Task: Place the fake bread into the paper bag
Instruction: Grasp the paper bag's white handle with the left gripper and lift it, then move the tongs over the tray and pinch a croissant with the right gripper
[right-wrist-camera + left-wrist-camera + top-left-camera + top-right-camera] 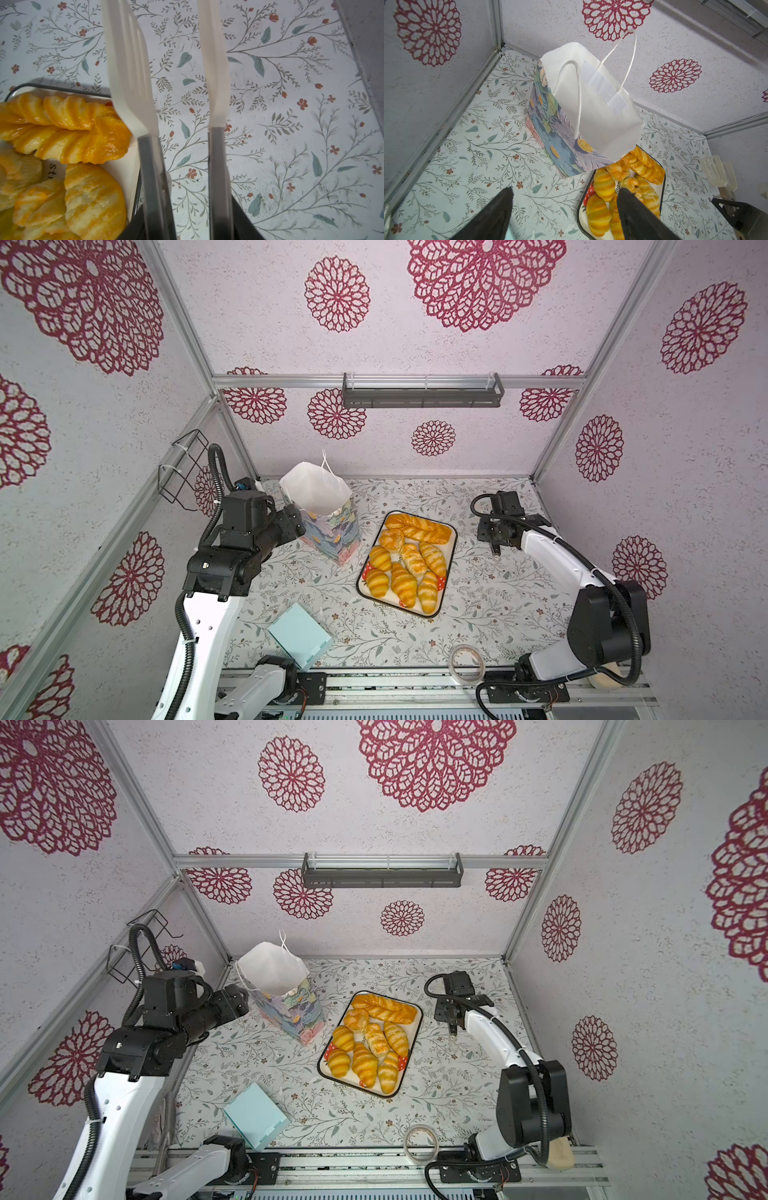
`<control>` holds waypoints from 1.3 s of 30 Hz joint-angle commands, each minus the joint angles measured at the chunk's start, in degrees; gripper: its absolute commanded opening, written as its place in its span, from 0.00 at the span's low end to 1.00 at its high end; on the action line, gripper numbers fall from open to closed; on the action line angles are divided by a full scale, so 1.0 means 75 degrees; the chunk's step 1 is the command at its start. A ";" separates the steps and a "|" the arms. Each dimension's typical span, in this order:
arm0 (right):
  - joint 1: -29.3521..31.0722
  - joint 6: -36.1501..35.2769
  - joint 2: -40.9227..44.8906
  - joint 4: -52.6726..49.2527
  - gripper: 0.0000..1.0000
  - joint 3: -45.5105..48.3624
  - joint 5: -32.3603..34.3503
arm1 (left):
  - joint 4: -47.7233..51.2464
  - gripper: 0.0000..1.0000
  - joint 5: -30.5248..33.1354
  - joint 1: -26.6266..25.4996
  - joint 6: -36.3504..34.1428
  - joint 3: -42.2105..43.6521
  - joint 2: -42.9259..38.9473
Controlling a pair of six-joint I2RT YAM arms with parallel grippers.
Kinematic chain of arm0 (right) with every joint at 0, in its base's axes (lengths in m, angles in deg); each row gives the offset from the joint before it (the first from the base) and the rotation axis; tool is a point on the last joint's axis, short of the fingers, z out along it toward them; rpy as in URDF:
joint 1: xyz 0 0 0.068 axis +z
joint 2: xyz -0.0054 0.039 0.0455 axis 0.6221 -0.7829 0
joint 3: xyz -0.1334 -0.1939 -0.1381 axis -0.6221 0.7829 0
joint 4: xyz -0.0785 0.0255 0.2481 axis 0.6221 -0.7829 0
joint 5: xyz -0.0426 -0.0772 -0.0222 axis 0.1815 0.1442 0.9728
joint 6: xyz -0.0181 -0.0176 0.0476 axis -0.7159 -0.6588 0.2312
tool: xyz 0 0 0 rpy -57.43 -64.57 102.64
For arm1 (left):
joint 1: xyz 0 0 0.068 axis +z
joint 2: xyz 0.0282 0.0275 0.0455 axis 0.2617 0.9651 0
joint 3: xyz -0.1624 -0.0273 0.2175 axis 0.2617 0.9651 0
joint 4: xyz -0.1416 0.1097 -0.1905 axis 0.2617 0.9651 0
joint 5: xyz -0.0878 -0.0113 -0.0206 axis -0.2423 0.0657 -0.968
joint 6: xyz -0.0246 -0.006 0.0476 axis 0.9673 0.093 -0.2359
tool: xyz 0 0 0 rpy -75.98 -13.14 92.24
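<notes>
Bag upright, mouth up | loaf lies along tray's far end

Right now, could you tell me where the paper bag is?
In both top views the paper bag stands back left, between the left tool and the tray.

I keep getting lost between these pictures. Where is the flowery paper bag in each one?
Both top views: the paper bag stands upright, left of centre, just left of the tray.
Left wrist: the bag fills the middle, showing its white inside.
Right wrist: not in it; only the tongs, the tray and the table show.
Shared landmark: the tray, seen in every view.
</notes>
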 commanded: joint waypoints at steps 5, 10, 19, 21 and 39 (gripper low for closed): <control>0.0501 0.0080 0.0779 -0.0519 0.46 0.0037 -0.0072 | -0.0509 0.81 -0.1149 0.0408 -0.0072 -0.0315 0.0823; 0.0624 0.0063 0.1138 -0.0695 0.46 0.0191 -0.0117 | -0.0730 0.76 -0.1374 0.0647 -0.0225 -0.0473 0.1214; 0.0787 0.0051 0.1459 -0.0991 0.45 0.0274 -0.0096 | -0.0714 0.48 -0.1696 0.0867 -0.0592 -0.1187 0.1985; 0.0796 0.0052 0.1467 -0.1038 0.45 0.0263 -0.0060 | -0.0722 0.40 -0.1797 0.0864 -0.0599 -0.1273 0.2117; 0.1141 0.0001 0.1476 -0.1523 0.44 -0.0101 -0.0626 | -0.0491 0.00 -0.1281 0.1013 -0.0882 -0.1280 0.2072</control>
